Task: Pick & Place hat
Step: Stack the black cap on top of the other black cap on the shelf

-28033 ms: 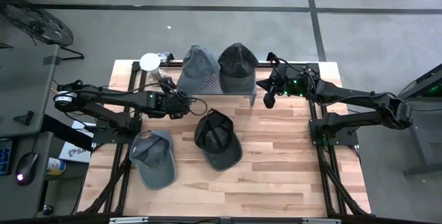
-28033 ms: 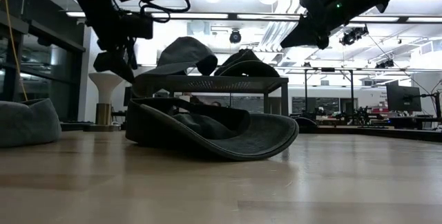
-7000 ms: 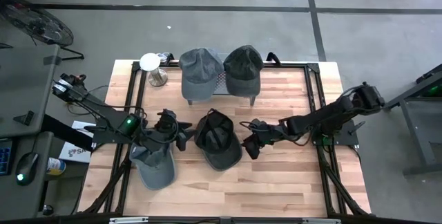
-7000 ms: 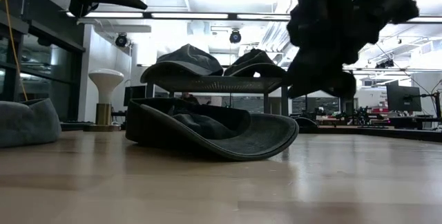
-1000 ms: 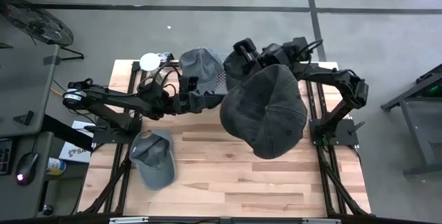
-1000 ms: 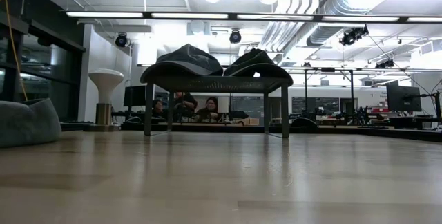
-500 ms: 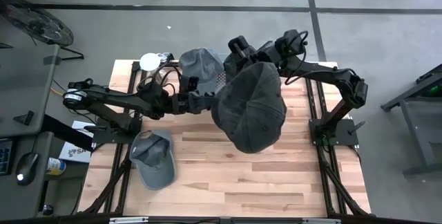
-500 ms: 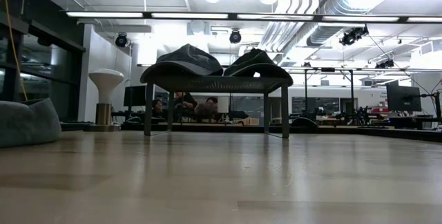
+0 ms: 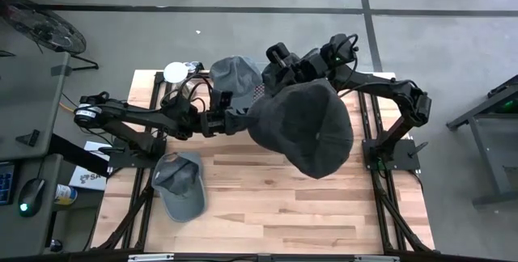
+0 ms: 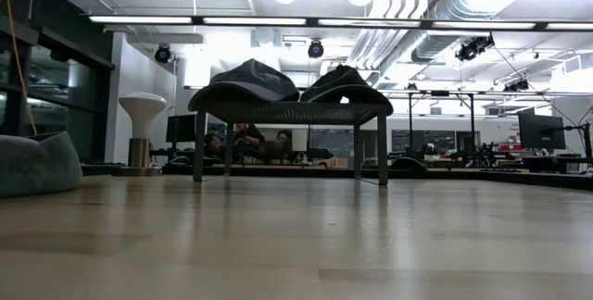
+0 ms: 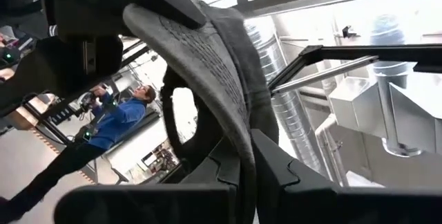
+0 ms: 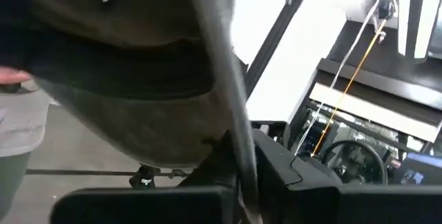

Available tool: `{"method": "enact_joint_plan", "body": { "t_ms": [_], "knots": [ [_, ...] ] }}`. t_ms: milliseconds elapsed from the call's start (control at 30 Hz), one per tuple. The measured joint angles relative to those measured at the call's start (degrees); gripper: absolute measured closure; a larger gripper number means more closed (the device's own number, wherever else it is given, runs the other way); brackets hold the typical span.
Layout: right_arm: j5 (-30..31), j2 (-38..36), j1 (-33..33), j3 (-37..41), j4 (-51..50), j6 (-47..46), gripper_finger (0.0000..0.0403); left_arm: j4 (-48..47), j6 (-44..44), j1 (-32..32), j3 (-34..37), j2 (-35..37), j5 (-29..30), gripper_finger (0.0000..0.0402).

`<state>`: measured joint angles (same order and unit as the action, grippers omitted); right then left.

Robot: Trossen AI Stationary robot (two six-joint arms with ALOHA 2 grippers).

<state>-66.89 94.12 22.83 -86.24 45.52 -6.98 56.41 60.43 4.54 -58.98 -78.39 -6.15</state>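
A dark hat (image 9: 312,133) hangs high over the middle of the table, held between both grippers. My left gripper (image 9: 245,121) is shut at its left edge, and my right gripper (image 9: 301,74) is shut at its far edge. A grey hat (image 9: 233,74) and a dark hat (image 10: 341,80) rest crown up on the metal rack (image 10: 287,111) at the far edge. Another grey hat (image 9: 180,184) lies on the boards near the left. The low view shows neither the held hat nor a gripper. My left gripper pinches the hat's stitched rim (image 11: 235,131) between its two fingers, beside an opening in the hat (image 11: 183,124). It comes from the table's left, slanting upward. The hat is clear of the table. My right gripper pinches a thin edge of the hat (image 12: 238,158) between its two fingers, coming from the far right side. The hat's body (image 12: 124,79) spreads out beyond the fingers, lifted clear of the table.
A white stand (image 9: 176,73) rises at the far left corner beside the rack. The near half of the wooden table (image 9: 275,213) holds only the grey hat at the left. People sit in the room behind the rack (image 10: 246,141).
The held hat has turned in the air between the arms: it showed narrower half a second ago and now spreads wide again, with its left edge against my left gripper. My right gripper has tipped a lot at the wrist.
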Motion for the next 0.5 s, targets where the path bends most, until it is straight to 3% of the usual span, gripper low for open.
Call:
{"method": "enact_joint_plan", "body": {
  "t_ms": [267,500],
  "knots": [
    [6.61,-0.13,1.25,0.04,-2.59,-5.67,0.0307,0.48,-2.99,-0.04,0.0,0.15,0.78,0.0394],
    [11.66,-2.32,7.57,0.31,-9.34,-8.29,0.0249,0.8,-6.43,0.13,-0.02,0.15,-1.1,0.0394]
  ]
}}
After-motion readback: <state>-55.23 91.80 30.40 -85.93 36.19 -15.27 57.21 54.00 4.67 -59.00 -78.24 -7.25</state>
